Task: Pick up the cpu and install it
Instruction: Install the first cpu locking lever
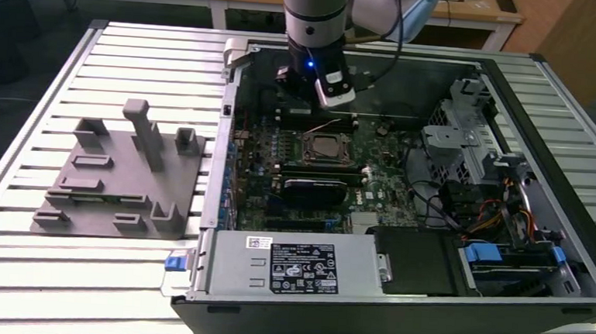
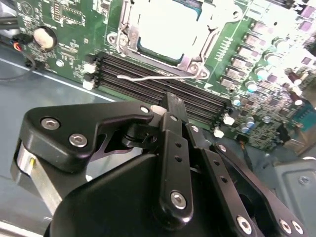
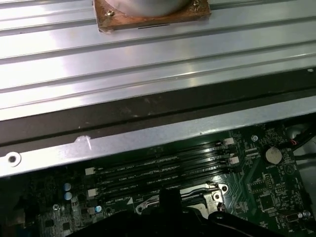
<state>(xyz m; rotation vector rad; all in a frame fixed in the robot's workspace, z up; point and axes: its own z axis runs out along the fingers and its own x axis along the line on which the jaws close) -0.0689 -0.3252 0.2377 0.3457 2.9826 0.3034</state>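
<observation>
Inside the open computer case (image 1: pixel 372 320), the cpu (image 1: pixel 326 146) (image 2: pixel 165 24) lay flat in the motherboard socket (image 2: pixel 191 62), shiny top up. It was square with no clear long axis, its edges parallel to the socket frame. The arm (image 1: pixel 313 13) stood near-vertical, the gripper (image 1: pixel 335 101) (image 2: pixel 170 98) hung over the board near the socket, clear of the cpu, and its fingers (image 2: pixel 170 131) looked closed together, gripping nothing.

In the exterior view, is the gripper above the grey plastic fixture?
No: the gripper hangs above the motherboard inside the open computer case, apart from the grey fixture.
</observation>
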